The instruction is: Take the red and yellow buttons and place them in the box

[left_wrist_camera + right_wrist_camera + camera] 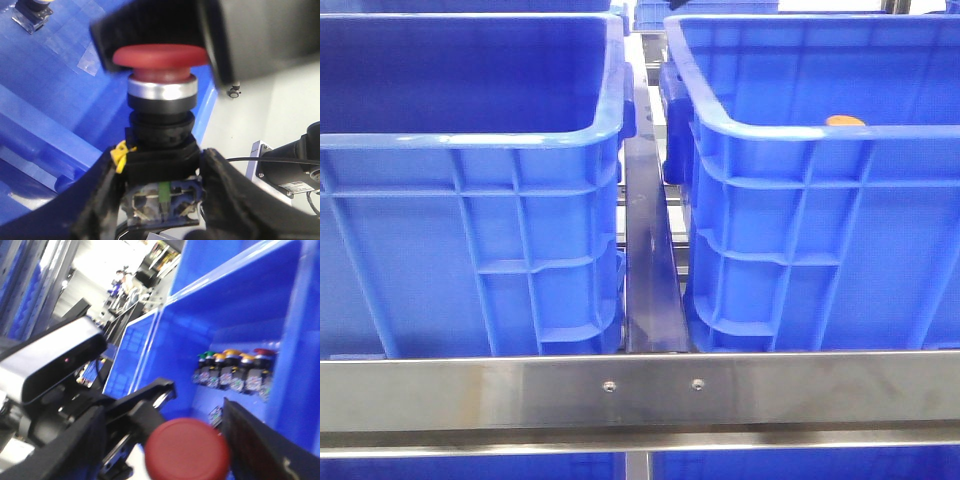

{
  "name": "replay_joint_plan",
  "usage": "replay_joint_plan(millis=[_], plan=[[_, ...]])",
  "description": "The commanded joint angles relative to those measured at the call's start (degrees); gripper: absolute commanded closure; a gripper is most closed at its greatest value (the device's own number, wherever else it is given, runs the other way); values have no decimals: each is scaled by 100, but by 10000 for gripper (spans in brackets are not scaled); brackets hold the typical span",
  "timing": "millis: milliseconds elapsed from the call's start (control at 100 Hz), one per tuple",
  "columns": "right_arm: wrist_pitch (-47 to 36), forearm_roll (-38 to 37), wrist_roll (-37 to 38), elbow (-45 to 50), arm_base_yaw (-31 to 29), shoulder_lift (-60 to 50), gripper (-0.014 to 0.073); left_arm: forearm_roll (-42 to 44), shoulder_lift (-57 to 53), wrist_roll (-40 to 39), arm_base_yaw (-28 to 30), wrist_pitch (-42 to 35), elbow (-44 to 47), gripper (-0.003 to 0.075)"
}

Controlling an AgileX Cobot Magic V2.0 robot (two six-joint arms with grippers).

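Note:
My left gripper (160, 172) is shut on the black-and-clear base of the red button (160, 55) and holds it upright in the air over the rim of a blue crate (45, 100). In the right wrist view the red cap (187, 450) sits between the spread fingers of my right gripper (167, 432), which is open around it. The yellow button (845, 121) peeks over the near rim of the right blue crate (800, 210). Only a black tip of a gripper shows at the top edge of the front view.
A second blue crate (470, 200) stands on the left, with a steel rail (640, 390) across the front. A row of several green, yellow and red buttons (235, 370) stands inside a crate (240, 310). Another button (32, 15) lies on a crate floor.

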Motion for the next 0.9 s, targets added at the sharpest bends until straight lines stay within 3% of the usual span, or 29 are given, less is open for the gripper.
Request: replay_joint_plan(millis=[0,280,420,550,630,820,890], plan=[[272,473,-25,-191,28,-132,85,-392,-280,40,-39,-79,-154,722],[293,383,-25,-191,28,-132,93,-381,-280,40,-39,-90,-154,720],[298,379,-25,-191,28,-132,217,-381,-280,52,-39,-90,-154,673],[298,379,-25,-191,28,-132,309,-381,-280,52,-39,-90,-154,564],[298,379,-25,-191,28,-132,305,-381,-280,52,-39,-90,-154,475],[269,379,-25,-224,-27,-132,305,-381,-280,52,-39,169,-154,171],[256,372,-30,-285,-152,-132,305,-381,-280,52,-39,222,-154,113]])
